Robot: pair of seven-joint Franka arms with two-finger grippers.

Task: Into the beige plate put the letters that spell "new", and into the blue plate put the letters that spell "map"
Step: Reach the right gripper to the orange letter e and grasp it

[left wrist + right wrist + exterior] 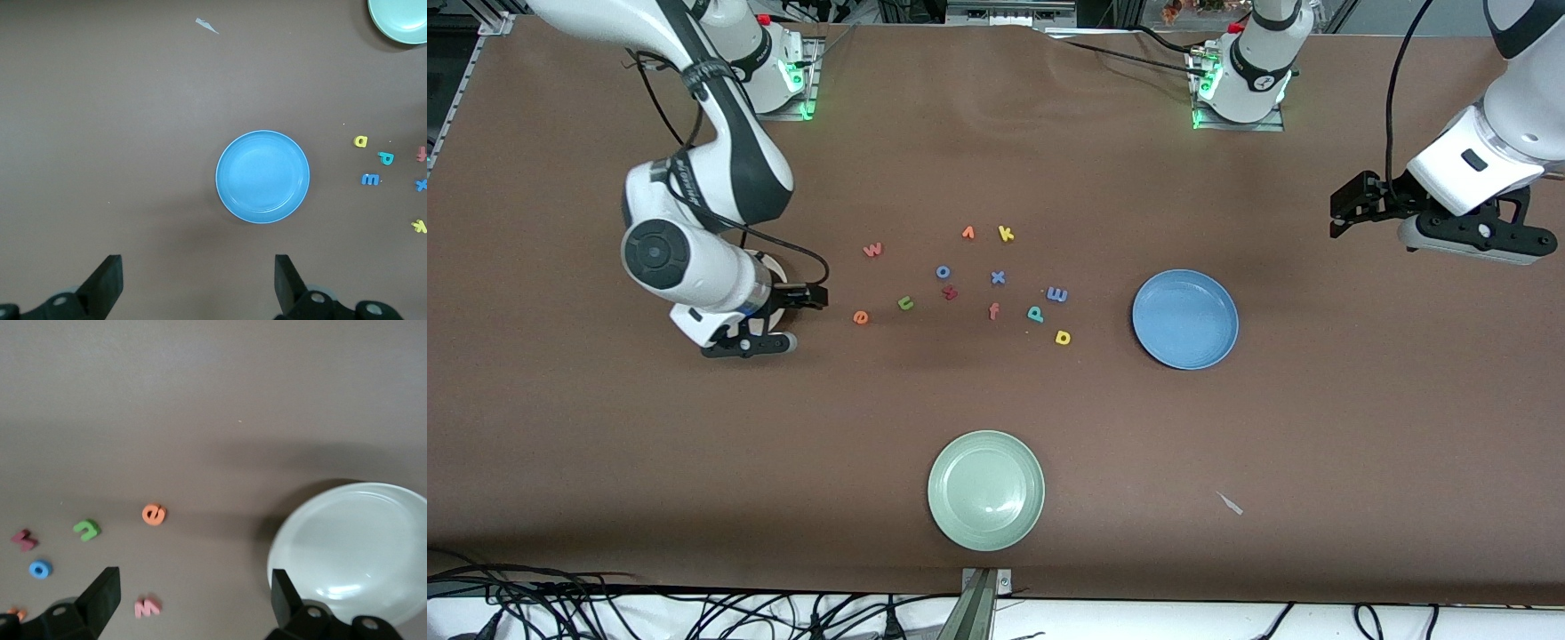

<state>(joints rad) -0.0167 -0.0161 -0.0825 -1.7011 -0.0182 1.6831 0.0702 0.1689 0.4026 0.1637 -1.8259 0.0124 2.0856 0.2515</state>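
The loose letters lie mid-table: pink w (872, 250), orange e (861, 316), green n (905, 303), light-blue m (1057, 294), teal p (1035, 313), yellow a (1062, 337). The blue plate (1184, 318) sits empty toward the left arm's end. The beige plate (353, 547) is empty too; in the front view the right arm covers nearly all of it. My right gripper (193, 587) hangs open beside that plate, close to the e (153, 514) and w (147, 607). My left gripper (198, 273) is open, high over bare table near the blue plate (263, 176).
A pale green plate (985, 489) sits near the front edge. Other letters are mixed in: yellow k (1006, 234), blue o (943, 272), blue x (998, 277), a dark red letter (950, 292), orange-red f (993, 311). A paper scrap (1230, 503) lies toward the front.
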